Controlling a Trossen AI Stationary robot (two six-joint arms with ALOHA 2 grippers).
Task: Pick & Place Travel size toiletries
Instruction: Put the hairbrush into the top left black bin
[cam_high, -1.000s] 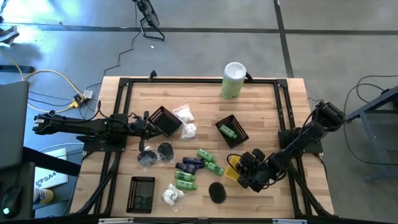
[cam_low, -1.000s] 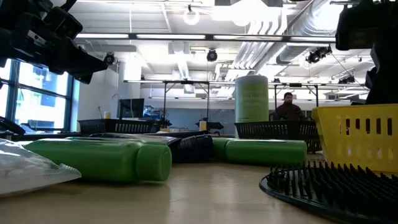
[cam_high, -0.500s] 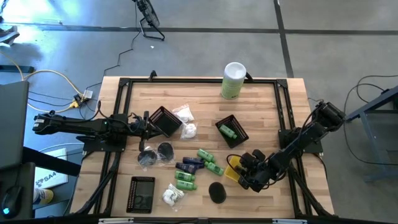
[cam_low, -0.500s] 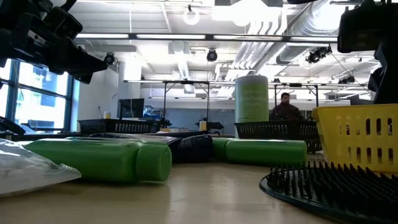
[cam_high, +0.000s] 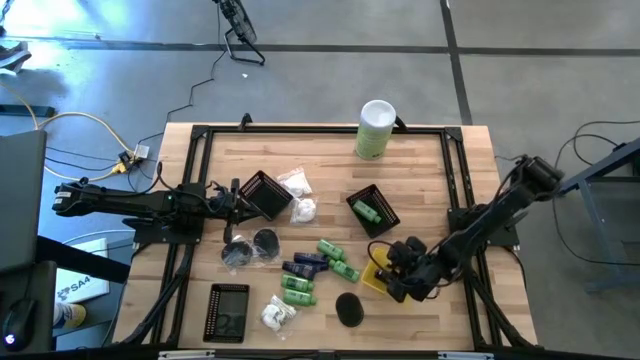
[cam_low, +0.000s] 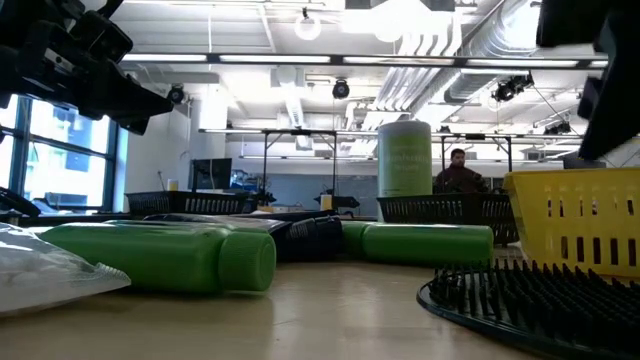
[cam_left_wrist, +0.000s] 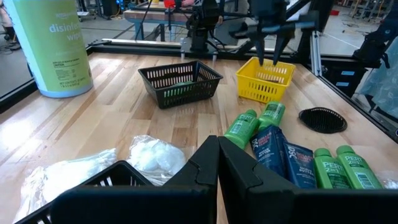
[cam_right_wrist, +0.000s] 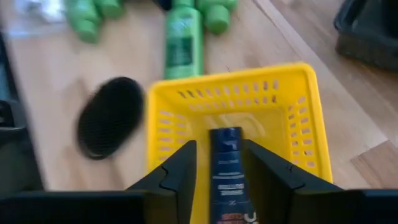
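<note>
Overhead, right gripper (cam_high: 385, 284) fingers apart above navy tube (cam_right_wrist: 227, 177), hiding most of yellow basket (cam_high: 372, 277), left gripper (cam_high: 236, 199) fingers together.

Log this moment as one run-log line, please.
right gripper: over yellow basket, navy tube below its fingers | left gripper: shut, waiting by black basket

You cannot read the navy tube (cam_right_wrist: 226, 177) fully, since its lower end runs off the right wrist picture's edge, and from above the right gripper (cam_high: 393, 281) covers most of the yellow basket (cam_high: 372, 277) and whatever lies inside.
</note>
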